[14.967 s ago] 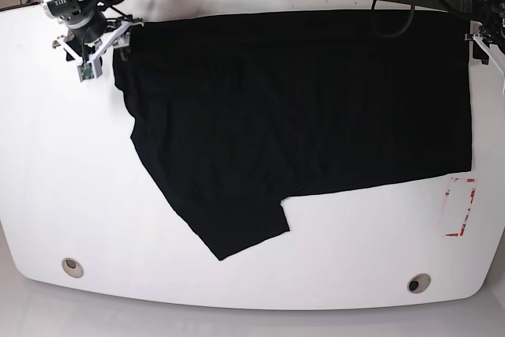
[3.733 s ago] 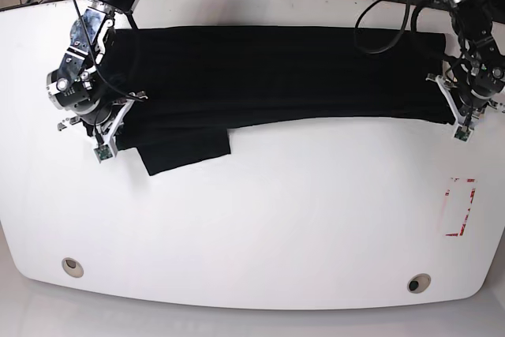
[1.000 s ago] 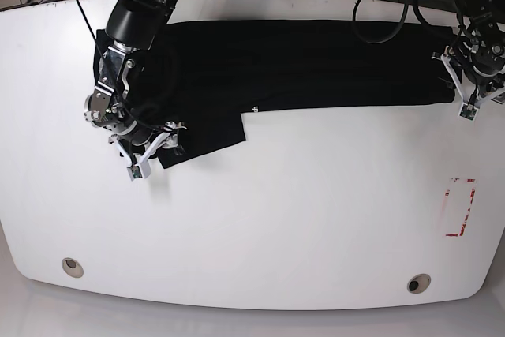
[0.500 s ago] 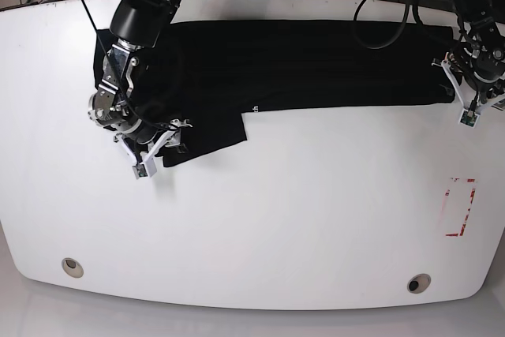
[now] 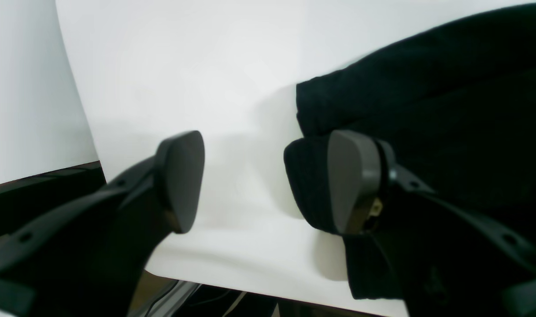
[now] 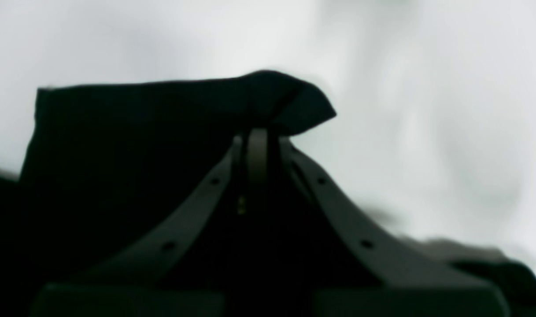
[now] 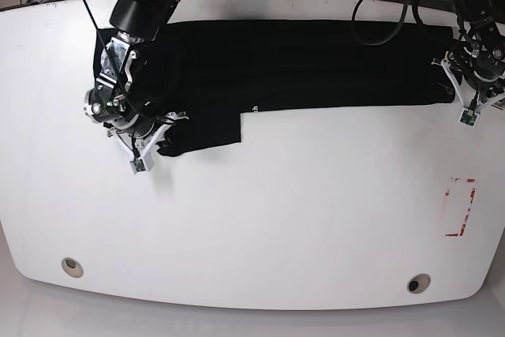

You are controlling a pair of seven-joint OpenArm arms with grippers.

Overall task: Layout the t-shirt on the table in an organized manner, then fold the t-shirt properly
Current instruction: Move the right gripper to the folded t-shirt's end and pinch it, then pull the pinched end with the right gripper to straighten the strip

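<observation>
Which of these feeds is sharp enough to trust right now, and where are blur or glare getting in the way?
Base view: sharp overall, edges bowed by the wide lens, soft glare on the table; the t-shirt reads as flat black with little detail. Left wrist view: cloth edge fairly clear, near fingers soft, shadows beneath them. Right wrist view: blurred throughout; the right gripper and pinched cloth merge into one dark mass.

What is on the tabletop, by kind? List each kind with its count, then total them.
Black short-sleeved cloth t-shirt: 1
Small round metal grommets: 2
Red-and-white rectangle mark: 1
Robot grippers at the shirt, right gripper and left gripper: 2
Total: 6
</observation>
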